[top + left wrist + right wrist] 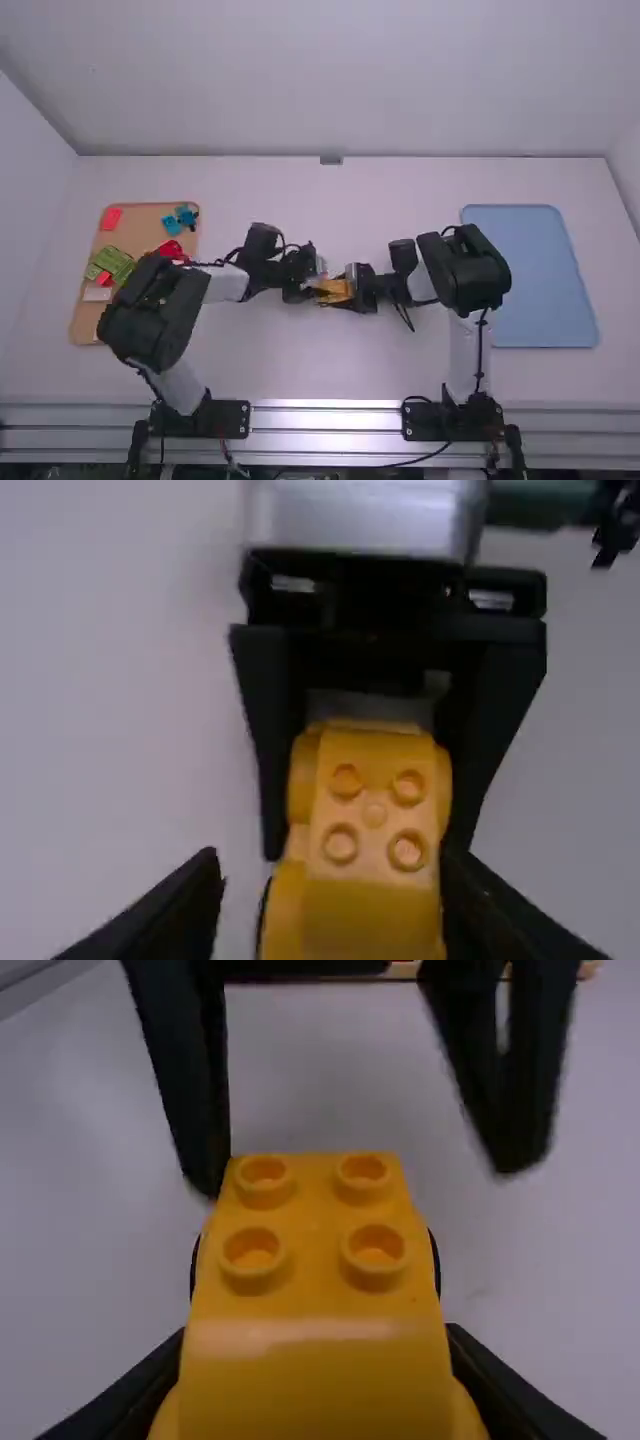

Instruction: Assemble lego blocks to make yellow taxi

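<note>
My black right gripper (pixel 347 288) holds the yellow plastic car piece (pixel 320 1380) with four round bumps.
Its jaws hug the sides, over the middle of the white bench (pixel 330 370). My black left gripper (pixel 317 279) is right beside it, jaws open. A tan board (pixel 140 225) with red, green and blue blocks (pixel 112 262) lies left; a flat blue tray (pixel 530 275) lies right.
</note>
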Controlling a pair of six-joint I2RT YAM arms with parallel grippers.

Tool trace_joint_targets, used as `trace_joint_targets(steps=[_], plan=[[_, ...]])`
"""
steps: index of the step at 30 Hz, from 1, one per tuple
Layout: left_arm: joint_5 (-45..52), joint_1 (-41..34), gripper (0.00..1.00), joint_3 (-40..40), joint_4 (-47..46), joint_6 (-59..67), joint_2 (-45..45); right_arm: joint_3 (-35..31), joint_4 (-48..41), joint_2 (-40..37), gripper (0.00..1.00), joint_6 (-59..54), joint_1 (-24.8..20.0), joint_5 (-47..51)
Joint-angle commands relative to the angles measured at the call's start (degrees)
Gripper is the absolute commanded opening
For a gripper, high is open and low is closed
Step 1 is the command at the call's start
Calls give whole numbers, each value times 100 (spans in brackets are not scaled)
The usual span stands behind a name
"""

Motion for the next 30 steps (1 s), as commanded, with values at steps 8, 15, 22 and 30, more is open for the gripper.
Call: trace_joint_targets(steps=[8, 15, 22, 30], plan=[[264, 1469, 99, -332, -85, -1222, -1038, -4, 4, -232, 50, 649, -72, -210], [-2970, 1545, 99, -557, -74, -4330, -1071, -306, -800, -2179, 47, 1639, -898, 1019], [-4188, 1508, 99, -667, -345, -4478, -1073, -376, -2793, -4470, 39, 1663, -2330, 3469], [-4183, 1471, 99, -669, -59, -4723, -1073, -378, -2291, -4972, 50, 2695, -4275, 4269]])
